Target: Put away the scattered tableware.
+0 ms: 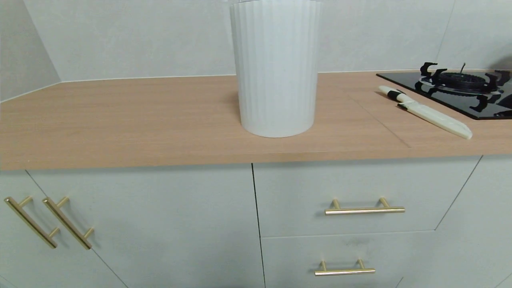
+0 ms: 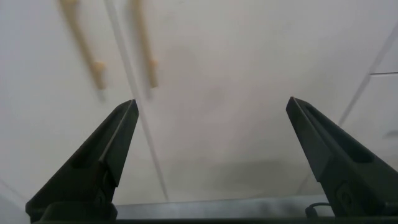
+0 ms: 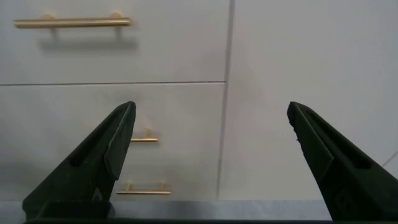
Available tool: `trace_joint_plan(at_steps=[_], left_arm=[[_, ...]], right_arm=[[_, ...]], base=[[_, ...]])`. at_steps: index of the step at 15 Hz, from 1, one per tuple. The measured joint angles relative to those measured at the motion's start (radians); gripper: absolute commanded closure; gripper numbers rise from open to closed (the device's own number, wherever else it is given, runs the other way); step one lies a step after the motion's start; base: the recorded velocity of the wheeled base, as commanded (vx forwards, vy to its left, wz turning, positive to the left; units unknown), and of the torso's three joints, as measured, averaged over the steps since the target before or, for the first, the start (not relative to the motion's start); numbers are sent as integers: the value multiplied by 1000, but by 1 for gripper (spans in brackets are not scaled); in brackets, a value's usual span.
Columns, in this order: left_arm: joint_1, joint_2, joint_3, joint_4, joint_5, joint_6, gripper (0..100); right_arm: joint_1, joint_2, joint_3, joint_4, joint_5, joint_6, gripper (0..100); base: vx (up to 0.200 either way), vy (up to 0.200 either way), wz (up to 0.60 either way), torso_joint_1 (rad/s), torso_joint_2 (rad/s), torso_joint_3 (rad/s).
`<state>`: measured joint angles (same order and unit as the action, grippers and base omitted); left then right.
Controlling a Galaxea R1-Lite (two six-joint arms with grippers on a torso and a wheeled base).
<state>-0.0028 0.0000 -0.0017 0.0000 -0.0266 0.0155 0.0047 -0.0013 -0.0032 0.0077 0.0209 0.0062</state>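
A tall white ribbed container [image 1: 276, 68] stands upright in the middle of the wooden countertop [image 1: 120, 120]. A cream-bladed knife [image 1: 426, 112] with a white and black handle lies flat on the counter to the right, beside the hob. My left gripper [image 2: 211, 106] is open with nothing between its fingers, low down and facing the pale cabinet doors with brass handles [image 2: 84, 46]. My right gripper [image 3: 211, 109] is open too and holds nothing, facing the drawer fronts [image 3: 112, 106].
A black glass hob [image 1: 464, 90] with a burner grate sits at the counter's far right. Below the counter are cabinet doors with brass handles [image 1: 66, 222] on the left and two drawers with brass handles [image 1: 364, 209] on the right. A tiled wall backs the counter.
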Motion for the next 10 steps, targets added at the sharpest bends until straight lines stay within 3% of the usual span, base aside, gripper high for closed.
trace_joint_plan(at_steps=[6,10], left_arm=[[0,0,0,2,1,-1,0],[-1,0,0,2,1,-2,0]], right_arm=[[0,0,0,0,0,0,0],[-1,0,0,0,0,0,0]], base=[[0,0,0,1,-9,-5],[0,0,0,27,-215,-300]])
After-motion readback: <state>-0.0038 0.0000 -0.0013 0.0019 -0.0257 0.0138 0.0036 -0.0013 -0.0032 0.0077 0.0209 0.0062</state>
